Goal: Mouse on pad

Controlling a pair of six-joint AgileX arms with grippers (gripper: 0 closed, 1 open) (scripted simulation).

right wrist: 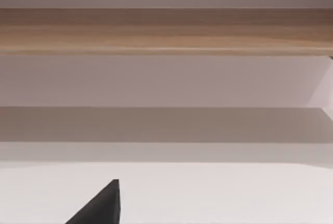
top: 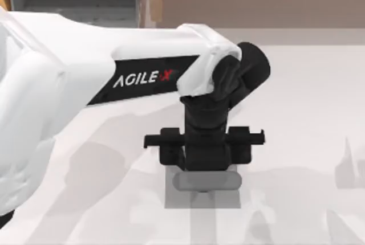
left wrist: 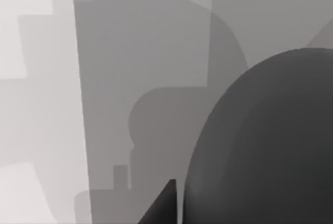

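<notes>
Directly above pad (top: 202, 196), left tool (top: 206, 181) around mouse (left wrist: 265, 146)

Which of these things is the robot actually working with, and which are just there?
Part of the job:
mouse, close under the left gripper
pad, beneath that gripper

Just there:
table
wooden ledge behind it

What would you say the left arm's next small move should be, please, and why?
Probably lower a little and let go: the left gripper hangs over the pad, and the mouse looms just above that grey surface in the left wrist view. Contact with the pad cannot be told.
</notes>
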